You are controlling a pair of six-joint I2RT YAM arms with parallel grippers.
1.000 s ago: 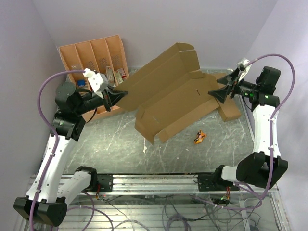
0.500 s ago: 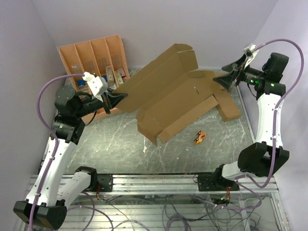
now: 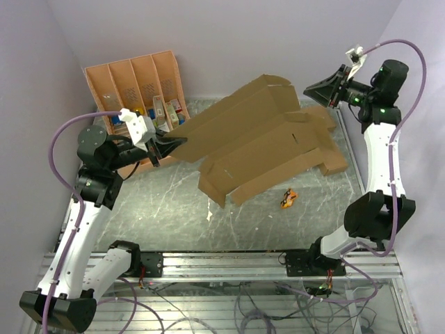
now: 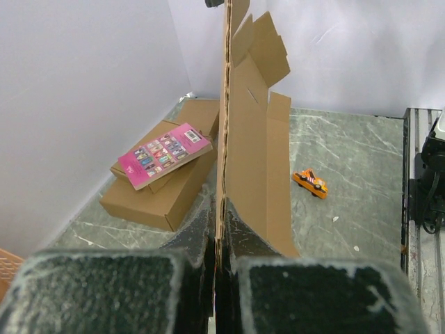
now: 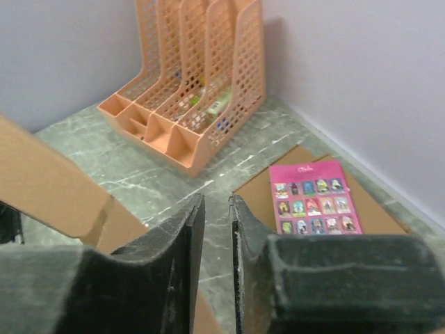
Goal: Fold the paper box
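Mid-fold: the paper box (image 3: 257,139), half opened, leans just right of the orange file rack (image 3: 94,83), with its rack-side edge up off the table. The left gripper (image 3: 169,144), beside the rack, is clamped hard on that raised edge. The right gripper (image 3: 309,89) hovers above the box's end farthest from the rack, its fingers a narrow slit apart and empty. The fold would likely go best with the left pinch firm and the right pinning the base panel, so the crease follows the score.

Left tool (image 3: 172,143) clamped tight, arm stretched rightward; right tool (image 3: 309,88) high aloft, fingers a slit apart
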